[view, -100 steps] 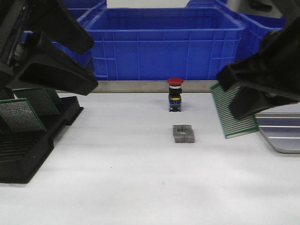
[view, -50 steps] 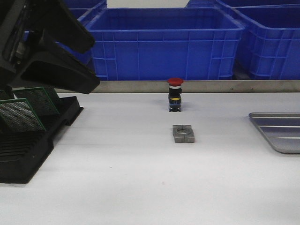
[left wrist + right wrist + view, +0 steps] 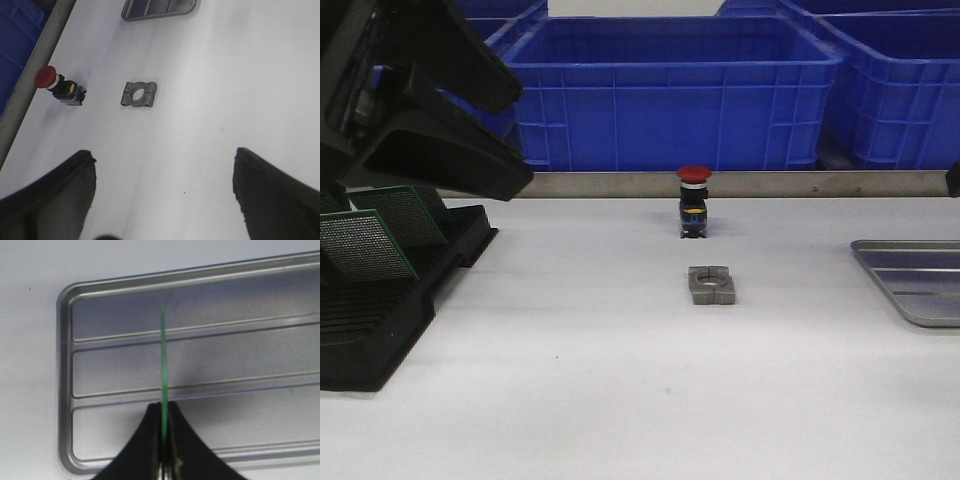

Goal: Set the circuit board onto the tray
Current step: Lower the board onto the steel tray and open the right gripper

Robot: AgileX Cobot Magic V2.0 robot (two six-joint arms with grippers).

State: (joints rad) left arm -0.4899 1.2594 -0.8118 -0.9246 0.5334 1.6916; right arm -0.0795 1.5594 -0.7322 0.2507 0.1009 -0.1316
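The circuit board (image 3: 163,355) is a thin green plate seen edge-on in the right wrist view. My right gripper (image 3: 164,407) is shut on its lower edge and holds it upright above the silver-grey ridged tray (image 3: 67,390). In the front view the tray (image 3: 920,285) lies at the table's right edge with nothing showing on it, and the board is out of that view. My left gripper (image 3: 520,140) hangs at the upper left, above the rack. In its wrist view the left gripper (image 3: 162,160) is open with only bare table between its fingers (image 3: 60,195).
A black slotted rack (image 3: 380,320) at the left holds green boards (image 3: 365,245). A red-capped push button (image 3: 694,203) and a grey metal clamp block (image 3: 711,285) sit mid-table. Blue plastic bins (image 3: 670,90) stand behind a metal rail.
My right gripper, with the circuit board in it, has moved right and left the front view. The left arm has not moved.
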